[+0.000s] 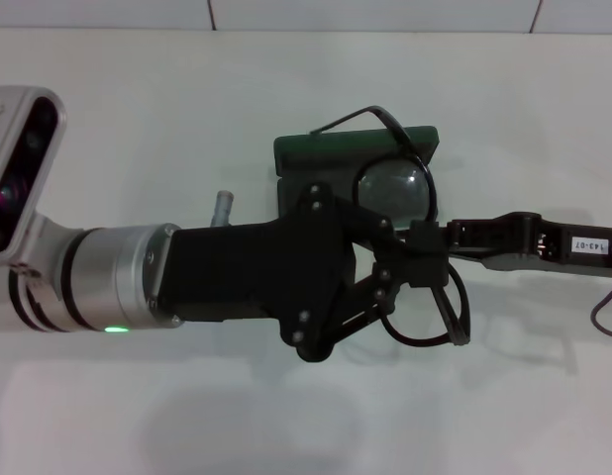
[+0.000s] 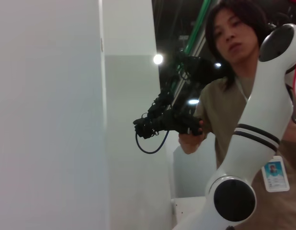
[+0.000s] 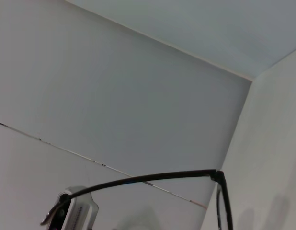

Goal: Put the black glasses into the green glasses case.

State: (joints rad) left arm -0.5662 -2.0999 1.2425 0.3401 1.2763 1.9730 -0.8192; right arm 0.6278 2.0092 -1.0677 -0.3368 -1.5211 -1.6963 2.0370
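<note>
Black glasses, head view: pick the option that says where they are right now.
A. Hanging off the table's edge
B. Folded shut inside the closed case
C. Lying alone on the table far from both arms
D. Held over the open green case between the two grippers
D: the black glasses sit above the open green glasses case, with the left gripper and the right gripper both at the frame.

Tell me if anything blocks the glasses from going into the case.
Nothing visible does. The glasses are pinched between the left gripper and the right gripper, directly over the green case. The left gripper hides only the lower part of the case.
</note>
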